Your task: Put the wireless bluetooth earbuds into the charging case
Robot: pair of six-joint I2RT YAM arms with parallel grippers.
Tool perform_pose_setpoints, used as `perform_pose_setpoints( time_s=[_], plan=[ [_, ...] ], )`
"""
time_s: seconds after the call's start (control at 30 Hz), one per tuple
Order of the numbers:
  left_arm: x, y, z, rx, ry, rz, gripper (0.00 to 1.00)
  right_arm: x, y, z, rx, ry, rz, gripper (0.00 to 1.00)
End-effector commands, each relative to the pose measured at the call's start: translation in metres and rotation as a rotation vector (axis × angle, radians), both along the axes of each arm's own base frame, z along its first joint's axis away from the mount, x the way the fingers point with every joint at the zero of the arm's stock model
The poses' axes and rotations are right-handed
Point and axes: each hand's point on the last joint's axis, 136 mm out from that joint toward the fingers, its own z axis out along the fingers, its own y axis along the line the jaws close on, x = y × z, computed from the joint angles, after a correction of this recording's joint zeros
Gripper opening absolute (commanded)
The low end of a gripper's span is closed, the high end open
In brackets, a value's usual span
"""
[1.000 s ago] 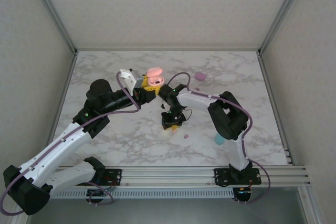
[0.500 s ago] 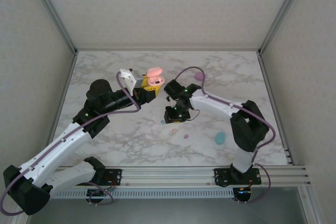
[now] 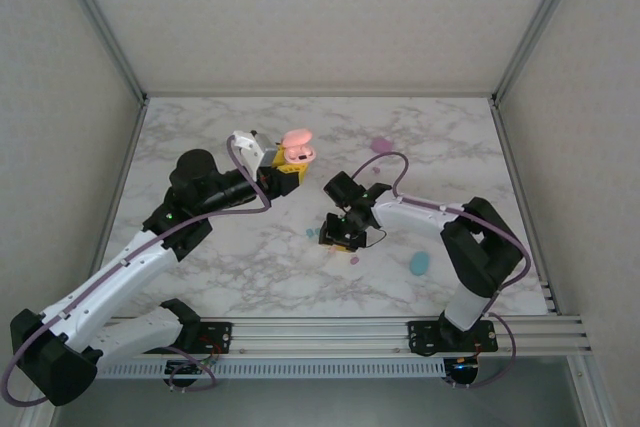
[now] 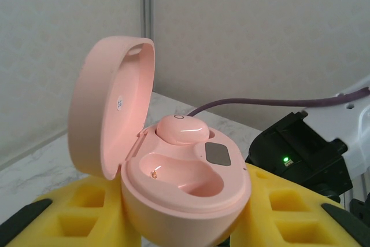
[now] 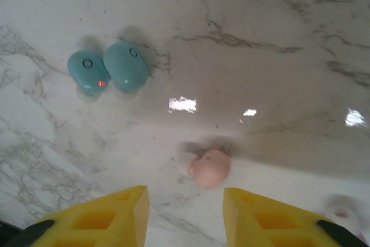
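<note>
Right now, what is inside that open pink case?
In the pink case, one pink earbud sits at the back; the front socket is empty. The earbud hides what lies beneath.

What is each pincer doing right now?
Left pincer: closed on the open peach-pink oval plastic charging case.
Right pincer: open, empty, near the loose peach-pink bean-shaped plastic earbud.

Bright, even, diffuse light from overhead; only faint soft shadows on the marble counter [image 3: 260,267]; top view sharp throughout; left wrist close-up: open pink case [image 4: 185,183] crisp, lid interior glowing warm, wall [image 4: 260,27] behind soft; right wrist: white glare patches on the glossy counter near the peach earbud [image 5: 210,169]; smudgy shadows beside the teal earbuds [image 5: 110,72].
</note>
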Motion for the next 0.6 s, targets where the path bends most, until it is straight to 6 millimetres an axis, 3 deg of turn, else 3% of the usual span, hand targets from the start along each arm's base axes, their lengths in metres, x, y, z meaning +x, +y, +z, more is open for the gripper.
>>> perform_pose_setpoints(
  time_s=[0.0,0.57],
  plan=[
    [-0.005,-0.002,0.011,-0.016,-0.033,-0.016,0.34,-0.001,0.004,-0.013,-0.006,0.03,-0.028,0.4],
    [-0.005,-0.002,0.012,-0.018,-0.028,-0.018,0.34,-0.012,-0.006,-0.015,-0.137,0.023,0.038,0.4]
  ],
)
